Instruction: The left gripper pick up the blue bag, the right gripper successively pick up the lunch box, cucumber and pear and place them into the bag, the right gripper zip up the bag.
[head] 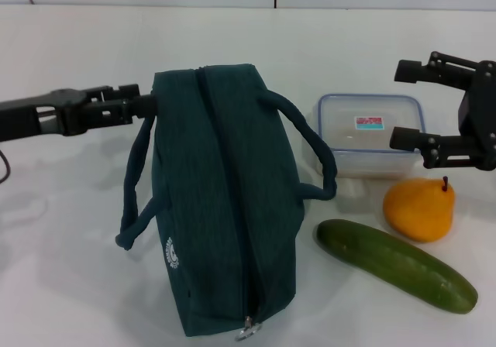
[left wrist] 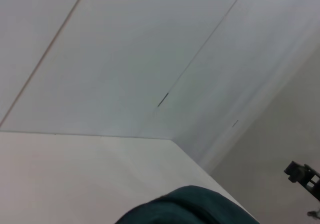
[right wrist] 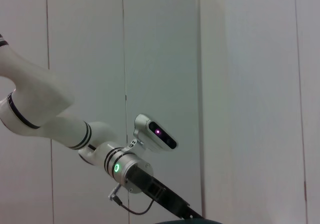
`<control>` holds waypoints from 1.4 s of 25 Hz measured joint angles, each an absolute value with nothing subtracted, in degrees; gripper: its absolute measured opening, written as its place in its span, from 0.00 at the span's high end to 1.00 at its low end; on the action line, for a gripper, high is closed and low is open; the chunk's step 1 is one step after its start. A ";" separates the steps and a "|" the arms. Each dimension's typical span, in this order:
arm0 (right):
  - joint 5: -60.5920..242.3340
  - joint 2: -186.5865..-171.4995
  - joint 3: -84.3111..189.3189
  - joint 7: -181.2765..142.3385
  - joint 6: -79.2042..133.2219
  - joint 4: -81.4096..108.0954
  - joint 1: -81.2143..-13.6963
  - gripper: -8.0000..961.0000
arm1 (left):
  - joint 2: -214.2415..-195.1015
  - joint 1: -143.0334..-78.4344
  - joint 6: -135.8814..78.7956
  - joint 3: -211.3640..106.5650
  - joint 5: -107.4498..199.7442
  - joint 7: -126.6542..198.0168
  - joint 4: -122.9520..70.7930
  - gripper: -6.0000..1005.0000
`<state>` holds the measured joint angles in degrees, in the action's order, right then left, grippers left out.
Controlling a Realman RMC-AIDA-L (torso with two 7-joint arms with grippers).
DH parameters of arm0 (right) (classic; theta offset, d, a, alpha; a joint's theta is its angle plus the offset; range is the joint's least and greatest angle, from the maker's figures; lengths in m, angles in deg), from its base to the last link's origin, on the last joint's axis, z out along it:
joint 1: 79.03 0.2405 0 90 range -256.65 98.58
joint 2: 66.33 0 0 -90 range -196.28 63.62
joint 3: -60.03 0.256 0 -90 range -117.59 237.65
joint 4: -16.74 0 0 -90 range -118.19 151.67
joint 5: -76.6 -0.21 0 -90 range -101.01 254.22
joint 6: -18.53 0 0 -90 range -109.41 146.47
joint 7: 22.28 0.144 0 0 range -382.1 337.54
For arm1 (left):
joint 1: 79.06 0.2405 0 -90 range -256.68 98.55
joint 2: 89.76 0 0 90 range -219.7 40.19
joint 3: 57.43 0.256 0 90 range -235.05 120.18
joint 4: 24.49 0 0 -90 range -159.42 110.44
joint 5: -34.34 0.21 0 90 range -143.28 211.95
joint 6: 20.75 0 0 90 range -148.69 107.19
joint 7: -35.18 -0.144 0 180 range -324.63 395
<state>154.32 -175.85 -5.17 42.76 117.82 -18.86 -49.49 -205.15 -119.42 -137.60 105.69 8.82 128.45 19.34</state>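
The blue bag [head: 225, 207] stands on the white table with its zipper closed along the top and the ring pull [head: 248, 332] at the near end. My left gripper [head: 146, 105] reaches in from the left and is shut on the bag's far left edge, by the handle. The bag's fabric shows in the left wrist view [left wrist: 190, 206]. My right gripper [head: 397, 104] is open and hovers over the right side of the lunch box [head: 364, 142]. The pear [head: 418, 207] and the cucumber [head: 395, 263] lie in front of the box.
The white table [head: 70, 269] extends to the left of the bag and behind it to a wall. In the right wrist view the left arm [right wrist: 125, 169] with its green light shows before wall panels.
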 joint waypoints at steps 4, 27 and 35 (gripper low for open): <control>154.33 -176.08 -5.25 42.76 117.84 -18.86 -49.61 0.11 | -205.79 -119.56 -137.57 105.69 8.75 130.13 19.31 0.18; 154.89 -176.62 -5.05 42.53 118.40 -18.86 -50.08 0.11 | -208.46 -121.95 -135.53 105.60 10.23 134.45 19.47 0.20; 154.92 -177.06 -4.89 42.19 118.12 -18.86 -51.06 0.11 | -208.22 -121.96 -132.69 105.59 9.41 131.10 18.41 0.21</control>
<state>154.92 -177.06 -4.89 42.19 118.12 -18.86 -51.06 -208.22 -121.96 -132.69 105.59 9.41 131.10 18.41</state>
